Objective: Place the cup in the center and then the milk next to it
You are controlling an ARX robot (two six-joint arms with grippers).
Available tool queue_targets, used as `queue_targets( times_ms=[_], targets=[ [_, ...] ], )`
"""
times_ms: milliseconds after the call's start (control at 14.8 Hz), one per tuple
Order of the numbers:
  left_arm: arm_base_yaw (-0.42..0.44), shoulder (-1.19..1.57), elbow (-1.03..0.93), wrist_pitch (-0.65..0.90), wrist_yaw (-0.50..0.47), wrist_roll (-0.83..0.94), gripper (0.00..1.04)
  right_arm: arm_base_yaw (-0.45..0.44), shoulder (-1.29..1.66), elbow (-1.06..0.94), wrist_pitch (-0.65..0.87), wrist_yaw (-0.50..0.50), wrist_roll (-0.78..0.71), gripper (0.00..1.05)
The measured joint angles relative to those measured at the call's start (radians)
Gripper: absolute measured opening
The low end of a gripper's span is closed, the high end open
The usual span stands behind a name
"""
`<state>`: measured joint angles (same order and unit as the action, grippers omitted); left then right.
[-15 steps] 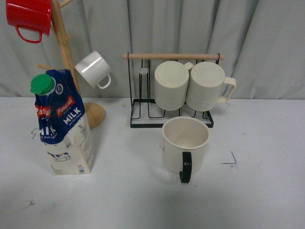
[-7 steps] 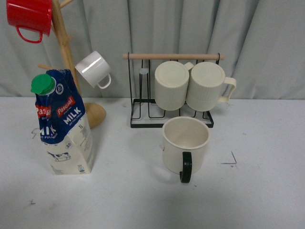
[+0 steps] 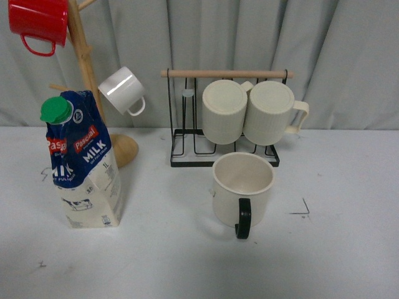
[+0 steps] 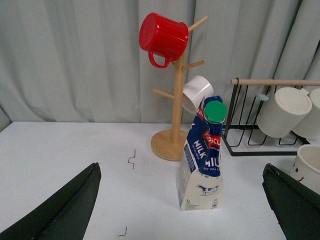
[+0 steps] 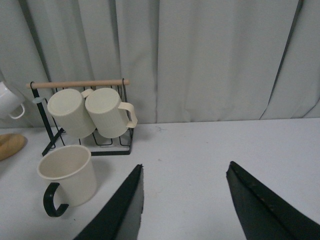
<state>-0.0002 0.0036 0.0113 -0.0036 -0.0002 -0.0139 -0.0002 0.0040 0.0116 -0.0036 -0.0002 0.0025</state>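
While the cup (image 3: 243, 190) sat near the desk's (image 3: 174, 261) middle, the milk (image 3: 84, 162) stood well apart, not yet beside it. Your left claw (image 4: 181, 169) gaped wide and right claw (image 5: 185, 166) was slightly open, both empty.

Even, soft light (faint shadows), slightly grainy throughout.

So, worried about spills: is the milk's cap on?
On. The green cap sits on top of the upright milk; how tightly, cannot tell.

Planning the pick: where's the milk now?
Front view: the milk stands upright at the table's left, just in front of the mug tree, well left of the cup.
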Motion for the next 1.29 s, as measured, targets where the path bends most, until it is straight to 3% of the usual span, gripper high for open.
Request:
queue_targets(
  times_ms=[271, 406, 474, 541, 609, 677, 744, 947, 1286],
  targets=[
    [0.0, 0.0, 0.0, 0.0, 0.0, 0.0, 0.98, 0.0, 0.0, 0.0, 0.0, 0.0, 0.0, 0.72],
    [0.0, 0.0, 0.0, 0.0, 0.0, 0.0, 0.98, 0.0, 0.0, 0.0, 0.0, 0.0, 0.0, 0.97],
    [0.014, 0.042, 0.047, -0.152, 0.037, -0.005, 0.98, 0.0, 0.0, 0.0, 0.0, 0.0, 0.0, 1.0],
    [0.029, 0.213, 0.145, -0.306, 0.094, -0.006, 0.98, 0.0, 0.0, 0.0, 0.001, 0.0, 0.0, 0.97],
    [0.032, 0.352, 0.214, -0.316, 0.108, -0.005, 0.98, 0.0, 0.0, 0.0, 0.001, 0.0, 0.0, 0.98],
    [0.011, 0.679, 0.37, -0.068, 0.142, -0.005, 0.98, 0.0, 0.0, 0.0, 0.001, 0.0, 0.0, 0.98],
    [-0.041, 0.921, 0.489, 0.053, 0.143, -0.005, 0.98, 0.0, 0.0, 0.0, 0.0, 0.0, 0.0, 0.98],
    [-0.114, 1.208, 0.685, 0.145, 0.13, 0.001, 0.98, 0.0, 0.0, 0.0, 0.0, 0.0, 0.0, 0.98],
    [-0.132, 1.517, 0.842, 0.126, 0.087, 0.024, 0.98, 0.0, 0.0, 0.0, 0.0, 0.0, 0.0, 0.98]
  ],
)
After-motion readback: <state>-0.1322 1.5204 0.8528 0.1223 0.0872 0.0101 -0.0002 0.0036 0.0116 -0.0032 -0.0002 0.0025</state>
